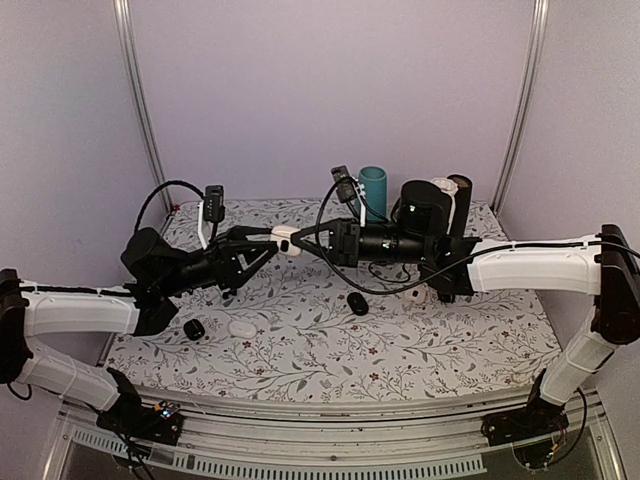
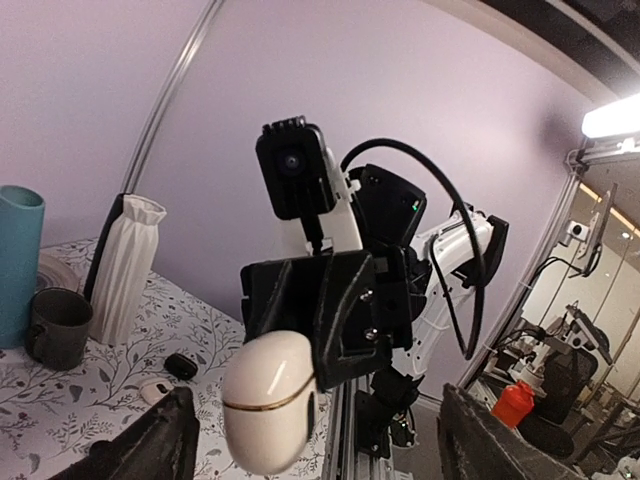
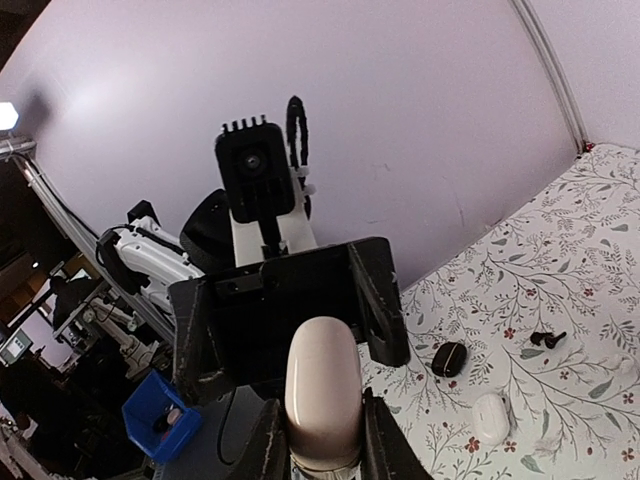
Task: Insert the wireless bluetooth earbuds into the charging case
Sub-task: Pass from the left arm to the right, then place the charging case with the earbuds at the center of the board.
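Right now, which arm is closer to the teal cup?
Right. The right arm crosses just in front of the teal cup; the left arm ends farther to its left.

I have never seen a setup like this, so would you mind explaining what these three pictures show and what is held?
Two robot arms are bolted at the near edge of a flower-patterned table, each ending in a two-finger gripper. One picture looks down from above and behind; the other two come from cameras on the wrists. The arms meet in mid-air: the right gripper is clamped on a white charging case, while the left gripper stands open at its other end. On the table lie a second white case, a black oval case and tiny black pieces, probably the earbuds. A teal cylinder stands at the back.
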Controlling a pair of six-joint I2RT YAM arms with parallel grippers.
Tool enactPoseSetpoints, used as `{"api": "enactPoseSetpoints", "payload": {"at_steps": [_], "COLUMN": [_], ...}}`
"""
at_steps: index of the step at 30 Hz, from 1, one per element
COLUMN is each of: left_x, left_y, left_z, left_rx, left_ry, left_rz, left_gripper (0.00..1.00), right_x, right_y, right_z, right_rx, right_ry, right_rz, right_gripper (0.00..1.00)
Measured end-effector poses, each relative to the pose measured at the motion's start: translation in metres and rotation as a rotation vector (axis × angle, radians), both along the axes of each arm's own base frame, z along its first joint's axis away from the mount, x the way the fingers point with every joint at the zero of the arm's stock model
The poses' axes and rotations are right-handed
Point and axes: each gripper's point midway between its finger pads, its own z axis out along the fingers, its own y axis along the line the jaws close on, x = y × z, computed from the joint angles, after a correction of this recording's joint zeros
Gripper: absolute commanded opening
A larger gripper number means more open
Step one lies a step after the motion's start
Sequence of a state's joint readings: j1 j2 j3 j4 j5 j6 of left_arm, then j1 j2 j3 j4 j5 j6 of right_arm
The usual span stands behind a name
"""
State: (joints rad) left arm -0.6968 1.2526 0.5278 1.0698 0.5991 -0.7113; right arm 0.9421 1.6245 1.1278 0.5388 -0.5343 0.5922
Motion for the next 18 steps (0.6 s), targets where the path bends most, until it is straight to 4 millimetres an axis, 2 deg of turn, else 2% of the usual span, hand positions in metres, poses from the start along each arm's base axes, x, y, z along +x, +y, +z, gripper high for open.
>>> {"api": "enactPoseSetpoints", "payload": {"at_steps": [6, 13, 18], "left_x": [0.006, 0.018, 0.024], "left_y": [0.008, 0.017, 0.024], "left_z": [-0.003, -0.012, -0.013], "left_rx": [0.025, 0.062, 0.079], "left_ry": [0.014, 0.048, 0.057], "left_rz": [0.069, 0.159, 0.212], "left_gripper": [0.96, 0.96, 0.96], "right_x": [0.033, 0.059, 0.07], "right_y": [-0.019, -0.039, -0.044], "right_z": [-0.032, -0.068, -0.095], "right_rx": [-0.066, -0.15, -0.218], "right_ry": [0.074, 0.149, 0.205], "right_rz": [-0.108, -0.211, -0.257], "right_gripper": [0.04, 0.04, 0.04]}}
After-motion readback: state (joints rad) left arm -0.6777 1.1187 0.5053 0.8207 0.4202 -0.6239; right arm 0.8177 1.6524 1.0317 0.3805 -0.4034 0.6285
